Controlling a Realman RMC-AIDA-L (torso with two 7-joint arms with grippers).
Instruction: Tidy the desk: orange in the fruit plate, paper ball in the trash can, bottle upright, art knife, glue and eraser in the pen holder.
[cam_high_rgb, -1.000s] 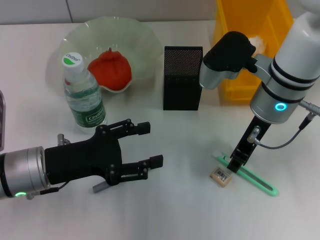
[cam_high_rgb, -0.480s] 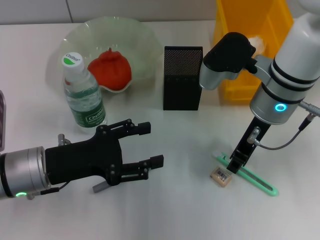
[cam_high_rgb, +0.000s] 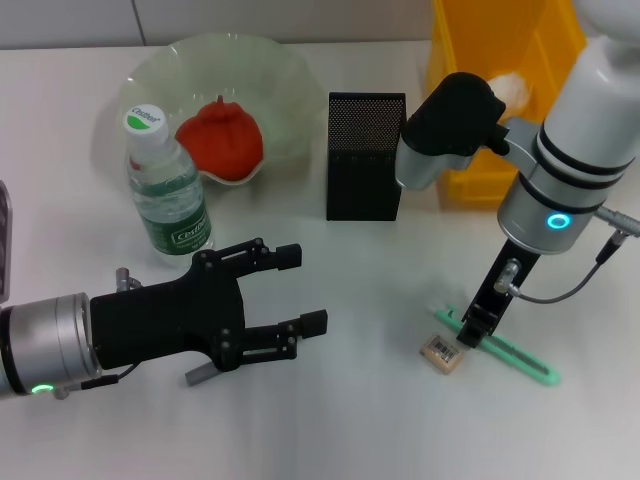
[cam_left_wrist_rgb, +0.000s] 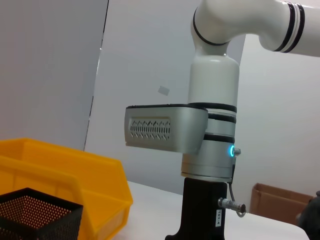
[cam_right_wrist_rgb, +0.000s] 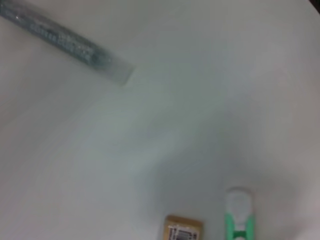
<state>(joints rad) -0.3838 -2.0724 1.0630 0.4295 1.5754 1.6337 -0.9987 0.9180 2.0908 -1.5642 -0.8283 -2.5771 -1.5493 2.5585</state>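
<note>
Just beside right hand (cam_high_rgb: 472, 330), eraser (cam_high_rgb: 444, 352) (touching?)

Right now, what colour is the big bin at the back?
Bright yellow. The trash can shows best in the head view.

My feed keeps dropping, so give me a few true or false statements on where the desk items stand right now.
1. The orange lies in the fruit plate. True.
2. The bottle lies on its side. False: it stands upright by the plate.
3. The eraser is in the pen holder. False: it lies on the desk beside the green art knife.
4. The right gripper is down at the art knife. True.
5. The left gripper holds the bottle. False: it is open, holding nothing.
</note>
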